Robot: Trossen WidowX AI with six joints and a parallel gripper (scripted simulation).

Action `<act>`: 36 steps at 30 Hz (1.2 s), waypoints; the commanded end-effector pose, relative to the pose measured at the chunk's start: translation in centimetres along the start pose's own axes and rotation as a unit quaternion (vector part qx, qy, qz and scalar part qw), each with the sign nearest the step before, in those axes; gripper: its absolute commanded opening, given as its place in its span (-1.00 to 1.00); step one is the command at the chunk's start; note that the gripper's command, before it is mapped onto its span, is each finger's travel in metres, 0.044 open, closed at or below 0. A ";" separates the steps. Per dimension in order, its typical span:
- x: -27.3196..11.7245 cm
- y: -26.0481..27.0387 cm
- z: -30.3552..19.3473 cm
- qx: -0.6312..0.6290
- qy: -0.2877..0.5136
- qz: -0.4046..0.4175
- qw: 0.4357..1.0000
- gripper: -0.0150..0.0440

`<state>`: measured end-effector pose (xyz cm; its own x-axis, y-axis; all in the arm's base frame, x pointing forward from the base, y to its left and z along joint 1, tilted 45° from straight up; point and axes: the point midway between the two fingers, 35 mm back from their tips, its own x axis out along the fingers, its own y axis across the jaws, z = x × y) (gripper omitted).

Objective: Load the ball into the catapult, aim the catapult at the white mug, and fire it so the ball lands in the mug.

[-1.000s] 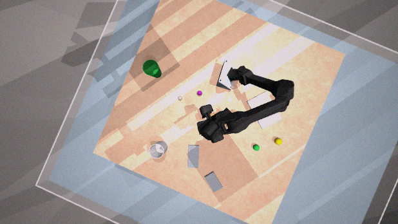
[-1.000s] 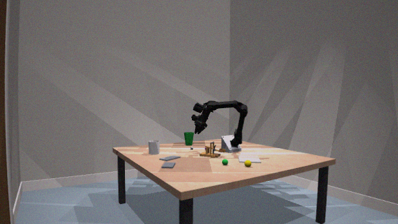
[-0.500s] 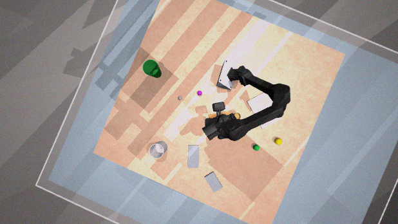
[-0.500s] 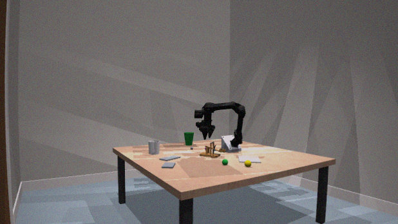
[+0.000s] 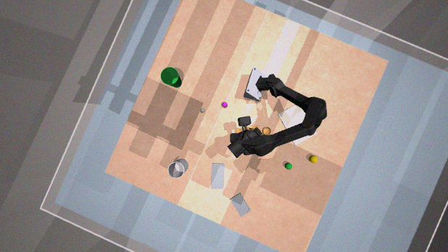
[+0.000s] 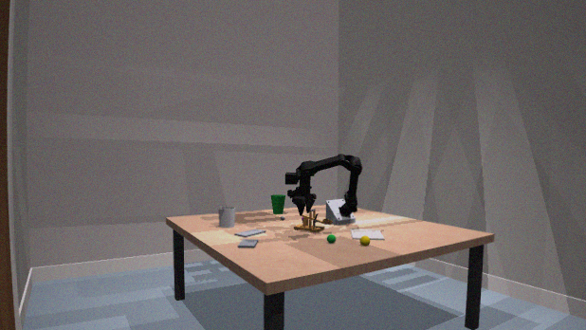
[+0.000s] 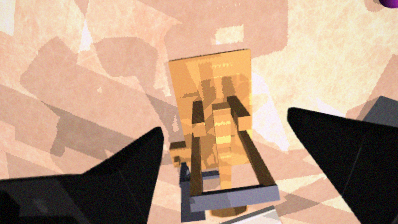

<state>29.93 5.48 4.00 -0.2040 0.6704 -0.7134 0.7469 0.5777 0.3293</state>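
The wooden catapult (image 5: 238, 129) (image 6: 303, 228) (image 7: 235, 65) stands on the table, with a grey crossbar (image 7: 235, 197) across its frame. Its round cup (image 5: 266, 130) seems empty from above. My gripper (image 6: 305, 212) (image 7: 224, 123) is open, pointing down just above the catapult, which shows between the spread fingers in the wrist view. The pale grey-white mug (image 5: 176, 169) (image 6: 227, 217) stands upright on the table. A small grey ball (image 5: 202, 110) (image 6: 283, 218) and a magenta ball (image 5: 225, 104) (image 7: 390, 3) lie on the table. The arm hides part of the catapult from above.
A green cup (image 5: 169, 76) (image 6: 278, 204) stands at the far side. Two grey slabs (image 5: 217, 176) (image 5: 241, 205) lie near the mug. A green ball (image 5: 288, 166) (image 6: 331, 239), a yellow ball (image 5: 313, 159) (image 6: 365, 241), a white sheet (image 6: 367, 234) and a sloped white box (image 5: 253, 85) are also there.
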 end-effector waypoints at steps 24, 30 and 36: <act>4.4 0.1 -0.1 0.001 0.003 0.002 1.000 1.00; 4.5 0.1 -0.1 -0.001 0.001 0.000 1.000 0.82; 4.5 0.1 -0.1 -0.001 0.001 0.000 1.000 0.29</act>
<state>29.03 8.66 0.85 -0.2056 0.6718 -0.7116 0.7457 0.5785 0.3306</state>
